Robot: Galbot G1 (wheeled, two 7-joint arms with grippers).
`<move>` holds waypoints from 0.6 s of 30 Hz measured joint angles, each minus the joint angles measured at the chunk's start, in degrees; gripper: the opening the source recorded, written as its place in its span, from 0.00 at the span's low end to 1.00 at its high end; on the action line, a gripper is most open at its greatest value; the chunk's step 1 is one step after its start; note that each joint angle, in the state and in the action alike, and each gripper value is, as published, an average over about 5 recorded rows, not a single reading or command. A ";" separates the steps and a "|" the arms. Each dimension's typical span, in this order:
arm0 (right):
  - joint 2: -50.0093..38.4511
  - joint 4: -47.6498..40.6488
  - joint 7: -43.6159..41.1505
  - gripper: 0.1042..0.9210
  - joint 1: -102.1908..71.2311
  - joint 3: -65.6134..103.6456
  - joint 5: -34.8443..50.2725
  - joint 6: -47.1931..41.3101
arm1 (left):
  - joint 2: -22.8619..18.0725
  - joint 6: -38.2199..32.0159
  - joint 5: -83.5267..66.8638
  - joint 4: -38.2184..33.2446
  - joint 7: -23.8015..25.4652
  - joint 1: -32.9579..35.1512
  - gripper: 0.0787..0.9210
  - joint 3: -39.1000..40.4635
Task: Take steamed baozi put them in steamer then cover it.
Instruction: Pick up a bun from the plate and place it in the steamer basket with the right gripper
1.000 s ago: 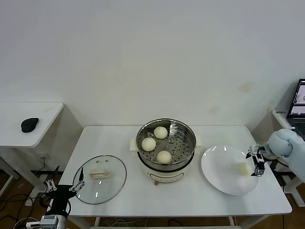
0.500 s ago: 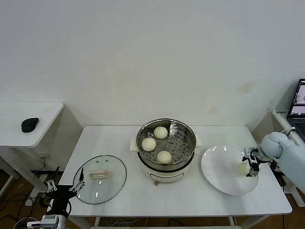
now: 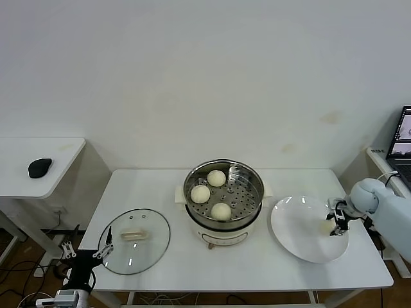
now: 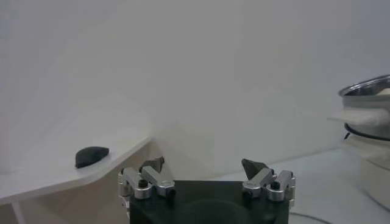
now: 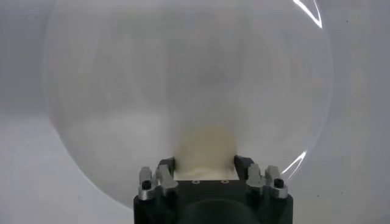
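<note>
Since a second ago the right gripper (image 3: 334,224) has begun closing on the last baozi (image 5: 205,150) on the plate (image 3: 295,239) near the table's right edge. Three buns sit in the steamer (image 3: 223,187) mid-table; the cover (image 3: 134,240) lies by the left edge, where the left gripper (image 4: 206,176) waits, fingers spread.

place: lab or office | cues: bare white wall (image 3: 192,77), laptop (image 3: 402,144) (partly visible), side desk (image 3: 38,173)

I see a plain white wall (image 3: 205,70) behind the white table (image 3: 160,186); a higher side table (image 3: 58,154) with a black mouse (image 3: 40,167), cables on floor (image 3: 19,269), laptop (image 3: 401,144) far right.
</note>
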 measured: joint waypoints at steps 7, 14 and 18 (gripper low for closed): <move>-2.55 3.43 -0.81 0.54 4.47 -3.83 3.20 -1.61 | 0.19 0.08 0.04 -0.07 0.00 -0.39 0.88 0.31; -4.82 8.96 -1.27 0.55 15.80 -12.09 10.18 -4.51 | 0.24 0.20 0.08 -0.30 0.02 -0.60 0.88 0.97; -4.59 11.97 -1.07 0.56 25.01 -18.77 14.99 -6.26 | 0.26 0.17 0.10 -0.35 0.01 -0.71 0.88 1.41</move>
